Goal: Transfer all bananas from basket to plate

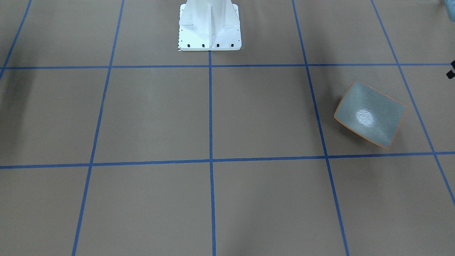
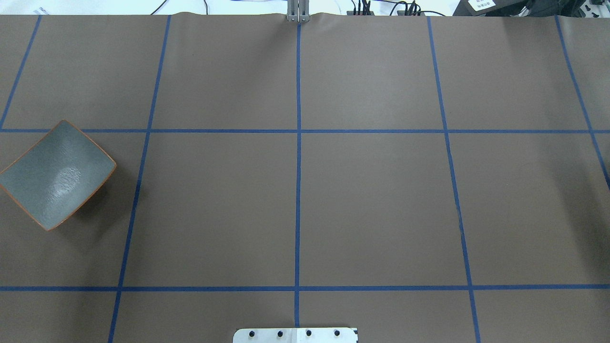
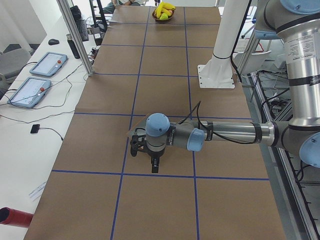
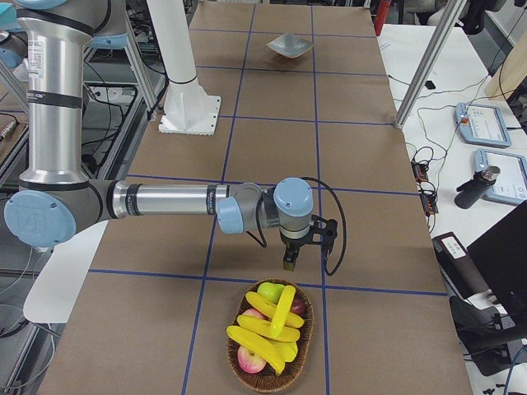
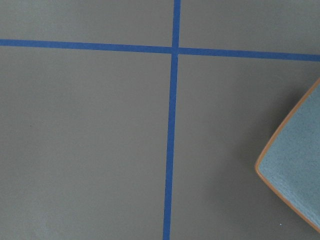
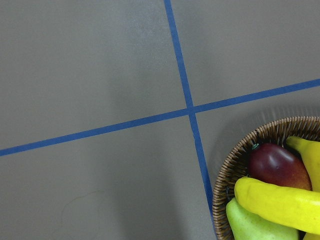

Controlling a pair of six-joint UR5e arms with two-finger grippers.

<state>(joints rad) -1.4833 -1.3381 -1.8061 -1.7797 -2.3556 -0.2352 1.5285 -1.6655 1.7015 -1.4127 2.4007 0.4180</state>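
Observation:
Several yellow bananas (image 4: 262, 327) lie in a woven basket (image 4: 308, 349) at the right end of the table, also far off in the exterior left view (image 3: 163, 19). The right wrist view shows the basket's rim (image 6: 229, 167) and a banana (image 6: 280, 202). My right gripper (image 4: 290, 265) hangs just behind the basket; I cannot tell if it is open or shut. The grey-green plate (image 2: 57, 181) with an orange rim lies empty at the left end (image 1: 369, 113), its corner in the left wrist view (image 5: 295, 185). My left gripper (image 3: 154, 169) hangs beside it; I cannot tell its state.
The basket also holds a red fruit (image 6: 277, 166), a green pear (image 6: 252, 225) and an apple (image 4: 250, 359). The white robot pedestal (image 1: 209, 25) stands at the table's back middle. Tablets (image 3: 47, 62) and a metal post (image 3: 75, 37) stand beside the table.

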